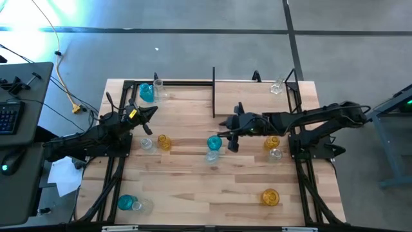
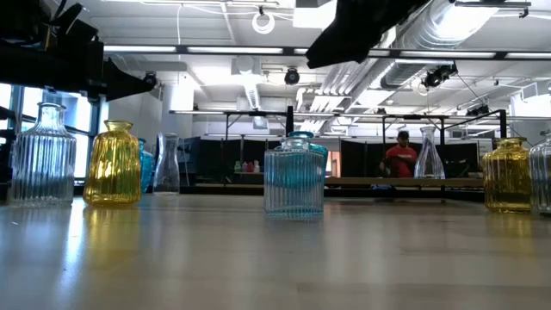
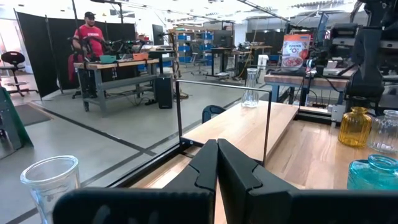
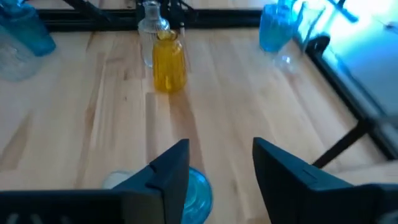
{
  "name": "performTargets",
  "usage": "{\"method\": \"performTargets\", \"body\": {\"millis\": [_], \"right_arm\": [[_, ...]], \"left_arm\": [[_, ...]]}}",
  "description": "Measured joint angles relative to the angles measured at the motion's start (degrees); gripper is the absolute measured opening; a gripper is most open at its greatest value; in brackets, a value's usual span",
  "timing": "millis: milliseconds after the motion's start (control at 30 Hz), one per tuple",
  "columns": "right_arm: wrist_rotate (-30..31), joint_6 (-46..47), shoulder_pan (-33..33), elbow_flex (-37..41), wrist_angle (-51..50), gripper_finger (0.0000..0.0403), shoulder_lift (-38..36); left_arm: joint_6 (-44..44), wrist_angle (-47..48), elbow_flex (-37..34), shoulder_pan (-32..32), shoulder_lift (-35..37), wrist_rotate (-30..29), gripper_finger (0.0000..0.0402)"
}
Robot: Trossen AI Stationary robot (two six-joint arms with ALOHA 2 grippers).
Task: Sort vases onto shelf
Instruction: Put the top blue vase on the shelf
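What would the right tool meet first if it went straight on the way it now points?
Most likely the teal vase, showing just past the open right tool. If the tool passes above it, which depth leaves unclear, the amber vase comes next.

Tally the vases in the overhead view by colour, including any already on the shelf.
teal vases: 3
amber vases: 3
clear vases: 6
Total: 12
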State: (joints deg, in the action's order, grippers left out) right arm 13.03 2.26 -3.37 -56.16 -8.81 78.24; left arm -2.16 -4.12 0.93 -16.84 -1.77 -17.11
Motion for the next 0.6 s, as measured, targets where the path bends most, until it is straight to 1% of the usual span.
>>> {"method": "performTargets", "body": {"millis": [67,133,200,267,300,333,433,533,600], "right_arm": [[-2.15,-1.79,0.93,0.0,0.98,0.0139,0.24],[-5.16,-3.92,1.85,0.11,1.12,0.011,0.24],[-7.9,-6.9,2.73,1.35,4.5,0.0072,0.24],[-12.29,-9.71,4.1,3.11,9.47,0.0029,0.27],[-14.69,-10.29,4.92,4.04,12.77,0.0015,0.28],[-17.13,-10.78,5.88,5.09,16.35,0.0008,0.28],[-22.32,-11.34,8.7,7.98,22.68,0.0023,0.26],[-23.46,-12.21,11.39,8.79,25.12,0.0028,0.25],[-23.58,-13.45,13.04,8.79,25.04,0.0024,0.24]], "left_arm": [[-0.01,0.0,0.01,-0.02,-0.02,0.0,0.0001],[0.01,0.0,0.02,-0.02,0.01,0.01,0.0001],[0.01,0.0,0.0,-0.02,-0.01,0.01,0.0001],[0.0,0.01,0.01,-0.02,-0.02,0.01,0.0001],[0.0,0.0,0.0,-0.02,-0.02,0.01,0.0001],[0.01,0.0,0.0,-0.02,0.0,0.01,0.0001],[0.01,-0.32,0.0,-0.02,-0.02,0.01,0.0001],[1.42,-0.82,0.0,-0.02,-0.01,0.01,0.0001],[5.33,-3.01,0.0,0.01,-0.05,0.2,0.0001]]}}
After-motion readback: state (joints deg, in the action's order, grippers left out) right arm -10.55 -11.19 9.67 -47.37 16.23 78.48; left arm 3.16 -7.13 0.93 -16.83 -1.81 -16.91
